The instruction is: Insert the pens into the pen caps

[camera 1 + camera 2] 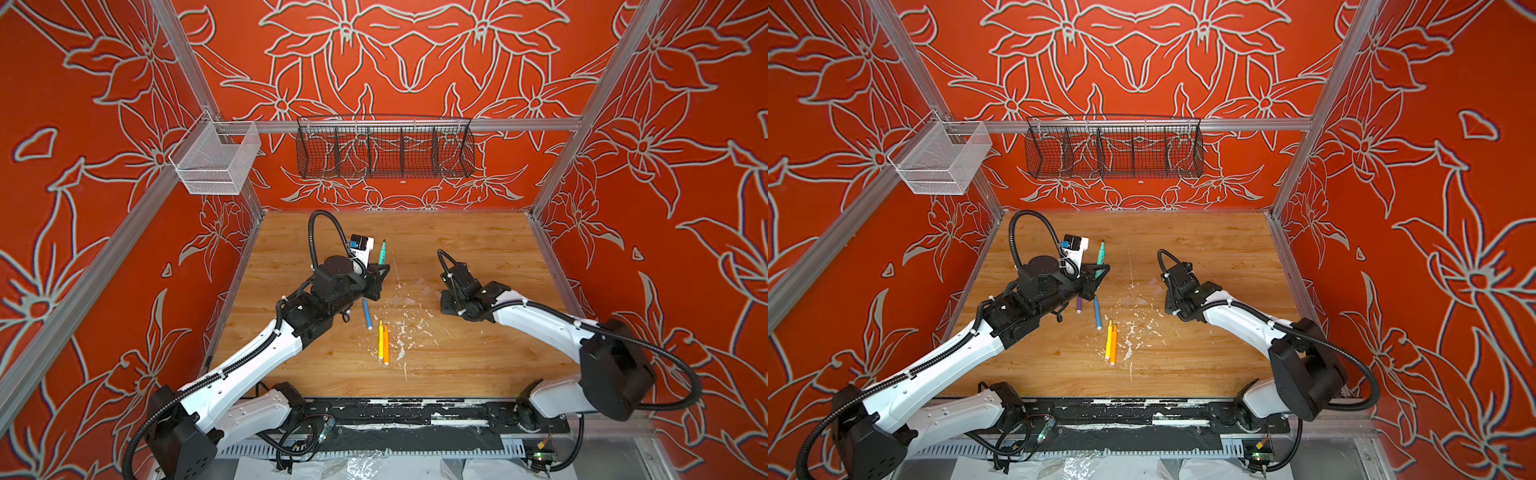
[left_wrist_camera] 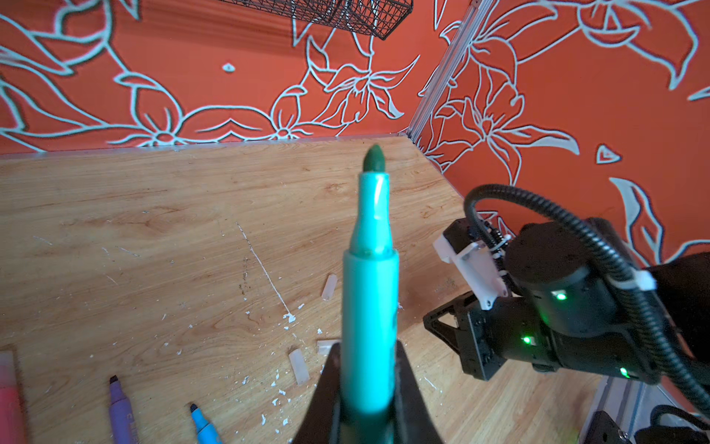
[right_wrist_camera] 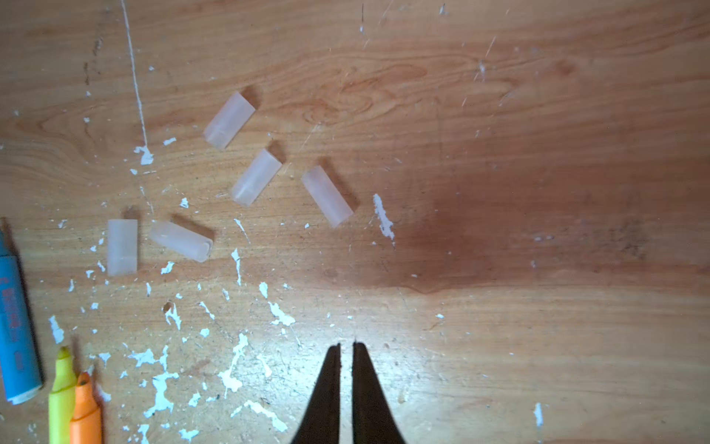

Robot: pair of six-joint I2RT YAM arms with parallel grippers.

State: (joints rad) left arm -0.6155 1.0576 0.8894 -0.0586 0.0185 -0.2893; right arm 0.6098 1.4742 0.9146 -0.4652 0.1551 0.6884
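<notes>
On the table (image 1: 478,249), light, probably slick caps (image 3: 326,196), eleven o'clock of the closed, empty right fingers (image 3: 326,384), want mid-body pinching; left fingers (image 2: 326,396) grip the green pen (image 2: 369,307).

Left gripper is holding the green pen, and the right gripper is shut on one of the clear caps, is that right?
Not quite. The left gripper does hold the green pen, but the right gripper is shut on nothing; the right wrist view shows its jaws closed and empty, the pen caps lying loose on the table.
</notes>
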